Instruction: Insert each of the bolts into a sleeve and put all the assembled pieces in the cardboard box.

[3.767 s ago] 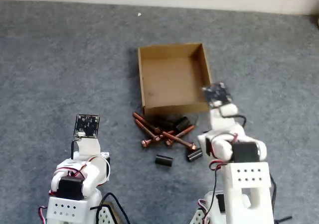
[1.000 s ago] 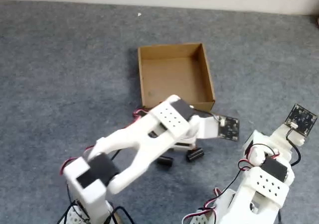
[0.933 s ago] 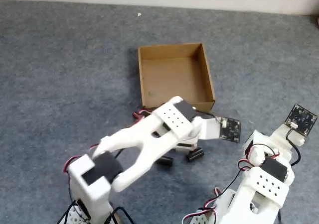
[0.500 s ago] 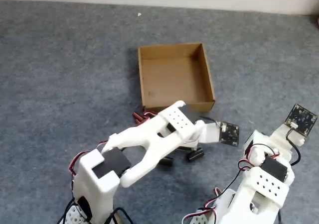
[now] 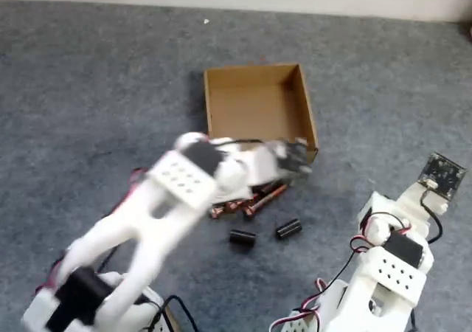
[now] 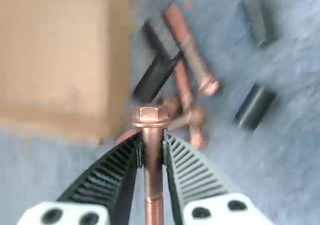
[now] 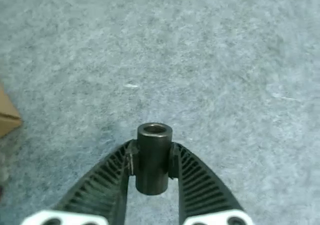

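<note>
Plainly, the bolt (image 6: 151, 157) is copper, the sleeve (image 7: 152, 161) black and hollow.

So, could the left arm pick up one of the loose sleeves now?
Probably not yet: the left gripper is shut on a bolt, so it has no free grip, though the sleeves lie uncovered on the carpet.

Copper bolts (image 5: 254, 199) and black sleeves (image 5: 242, 237) lie by the open cardboard box (image 5: 254, 111); one each is gripped.
</note>
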